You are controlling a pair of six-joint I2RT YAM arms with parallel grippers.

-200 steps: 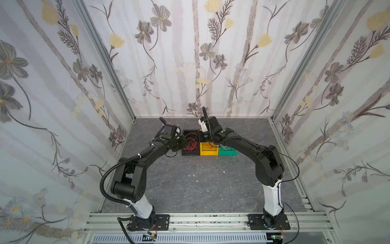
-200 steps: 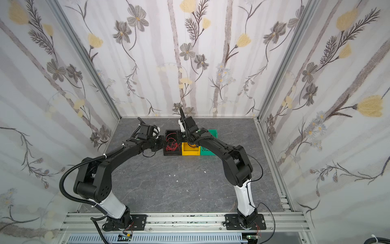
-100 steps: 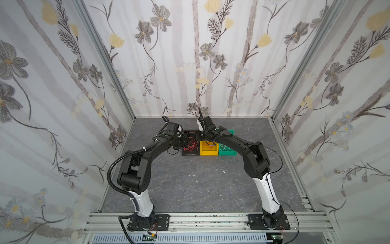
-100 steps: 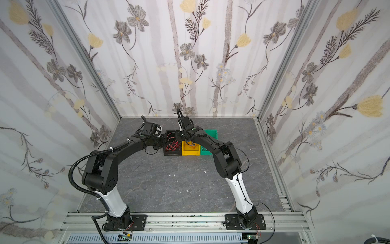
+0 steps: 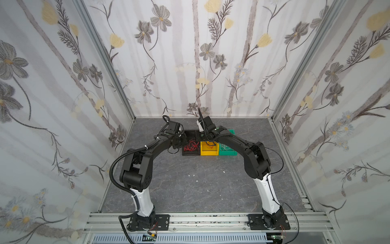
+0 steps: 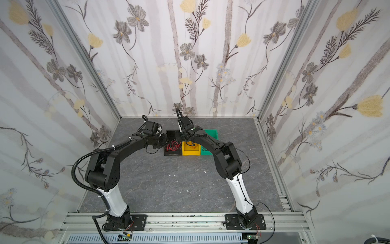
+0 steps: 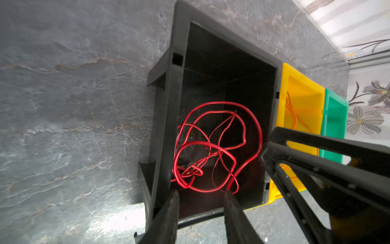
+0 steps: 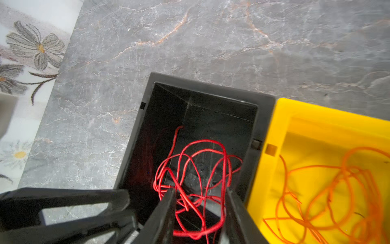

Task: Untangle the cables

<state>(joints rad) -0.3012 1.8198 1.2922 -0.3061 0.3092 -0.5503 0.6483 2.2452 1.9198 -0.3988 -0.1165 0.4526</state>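
Red cables (image 7: 211,145) lay looped in black bin (image 7: 175,42), far-middle worktop (image 5: 211,200); orange cables (image 8: 329,190) in yellow bin (image 8: 274,118) just right | left tool (image 7: 200,196) and right tool (image 8: 200,194) hung spread over the red, pinching nothing | step: sorting seemed nearly finished | next: rising clear called for unsnagged loops

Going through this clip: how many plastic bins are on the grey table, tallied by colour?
Black rectangular plastic bin: 1
Yellow rectangular plastic bin: 1
Green rectangular plastic bin: 1
Total: 3
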